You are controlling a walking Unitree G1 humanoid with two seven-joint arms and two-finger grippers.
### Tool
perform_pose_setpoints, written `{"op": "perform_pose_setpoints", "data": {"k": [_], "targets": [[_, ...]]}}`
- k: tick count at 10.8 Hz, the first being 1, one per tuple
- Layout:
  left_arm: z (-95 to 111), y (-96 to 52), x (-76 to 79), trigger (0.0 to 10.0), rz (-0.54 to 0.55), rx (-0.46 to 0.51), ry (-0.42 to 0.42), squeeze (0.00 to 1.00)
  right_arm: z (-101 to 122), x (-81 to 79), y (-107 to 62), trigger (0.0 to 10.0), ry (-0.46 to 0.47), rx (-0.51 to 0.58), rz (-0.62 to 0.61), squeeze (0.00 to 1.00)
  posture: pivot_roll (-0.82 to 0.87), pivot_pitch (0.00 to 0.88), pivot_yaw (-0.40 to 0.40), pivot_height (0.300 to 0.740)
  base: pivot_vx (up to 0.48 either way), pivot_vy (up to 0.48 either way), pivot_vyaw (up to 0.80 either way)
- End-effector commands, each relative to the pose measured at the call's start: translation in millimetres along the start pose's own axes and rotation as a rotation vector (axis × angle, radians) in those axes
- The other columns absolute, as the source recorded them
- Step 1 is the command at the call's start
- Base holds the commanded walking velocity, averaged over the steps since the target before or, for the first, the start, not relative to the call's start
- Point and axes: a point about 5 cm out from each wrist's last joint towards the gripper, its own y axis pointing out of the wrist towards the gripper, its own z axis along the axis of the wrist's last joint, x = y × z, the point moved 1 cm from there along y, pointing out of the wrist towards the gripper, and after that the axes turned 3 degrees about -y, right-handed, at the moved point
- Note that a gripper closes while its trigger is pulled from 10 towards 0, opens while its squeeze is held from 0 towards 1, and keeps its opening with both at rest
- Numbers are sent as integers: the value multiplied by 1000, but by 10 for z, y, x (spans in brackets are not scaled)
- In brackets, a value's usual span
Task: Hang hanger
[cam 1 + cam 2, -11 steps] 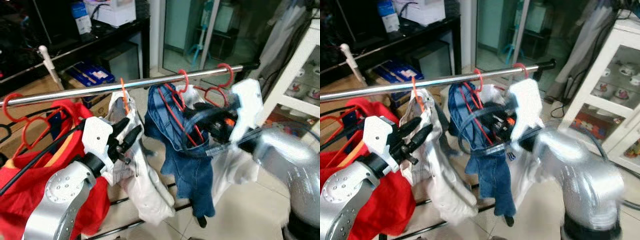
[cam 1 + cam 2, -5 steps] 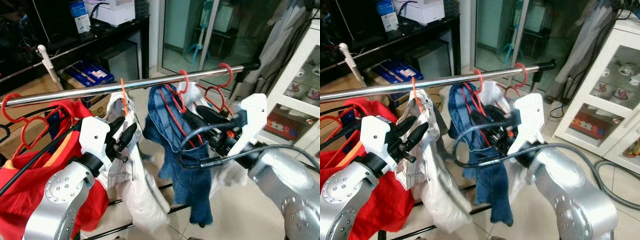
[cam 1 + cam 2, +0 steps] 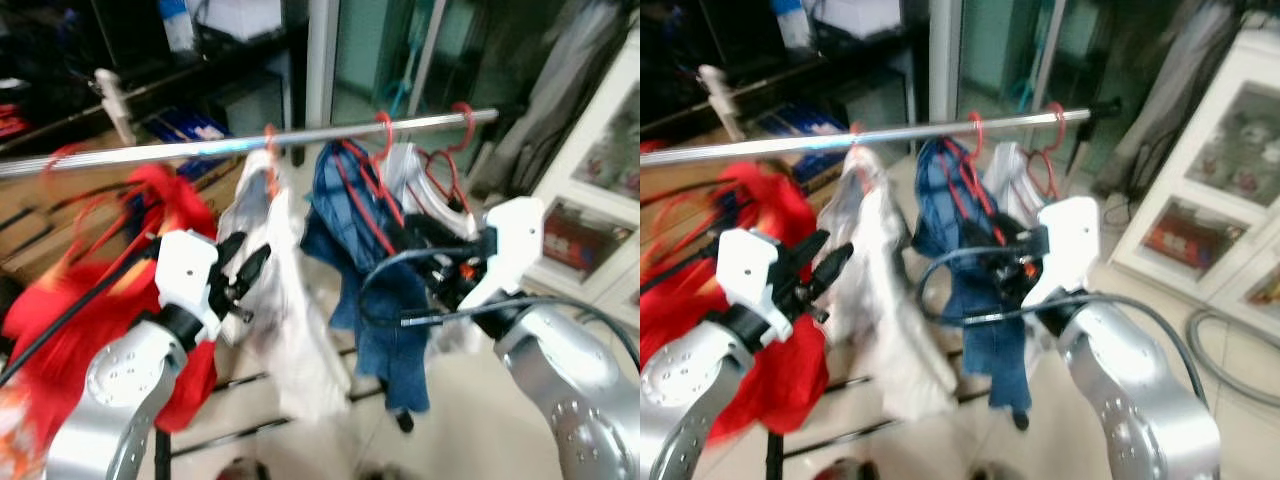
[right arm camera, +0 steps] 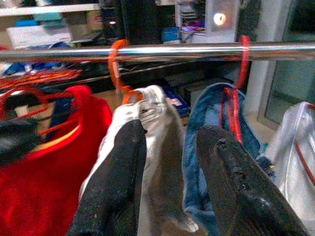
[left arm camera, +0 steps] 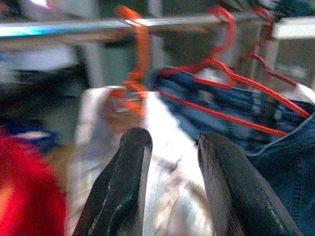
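Observation:
A chrome rail [image 3: 200, 152] runs across in front of me. An orange hanger [image 3: 270, 150] carrying a white garment [image 3: 290, 320] hangs on it. To its right a red hanger [image 3: 380, 128] holds blue jeans [image 3: 375, 270], and another red hanger [image 3: 462, 112] carries a pale garment. A red garment [image 3: 100, 270] hangs at the left. My left gripper [image 3: 245, 272] is open beside the white garment, just below the orange hook [image 5: 140, 44]. My right gripper [image 3: 410, 235] is open with nothing between its fingers [image 4: 118, 187], against the jeans and pointing at the rail [image 4: 197, 49].
A white glass-door cabinet [image 3: 600, 170] stands at the right. A black shelf with boxes [image 3: 200, 70] lies behind the rail. The rack's lower bars [image 3: 250, 430] cross the tiled floor. A grey hose [image 3: 1230, 340] lies at the right.
The whole picture has shifted and blurred, so the camera is moving. My right arm has moved only a little and is still by the red hangers. Both grippers stay open.

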Motion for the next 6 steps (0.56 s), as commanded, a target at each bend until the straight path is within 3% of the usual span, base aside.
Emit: {"op": "perform_pose_setpoints", "data": {"k": [1,3,6], "targets": [[-40,-12,-21,10000,24,-20,5,0,-29,51,23,10000,1,-2,-32,0,-78,15,3,740,0,0,0],[-111,83,-115,10000,106,-18,-38,0,-193,208,0,10000,-4,-30,-174,0,-87,15,4,740,0,0,0],[-215,217,-57,10000,100,-34,-48,0,-470,226,-68,10000,-51,-113,-248,0,-116,16,14,740,0,-419,0]]}}
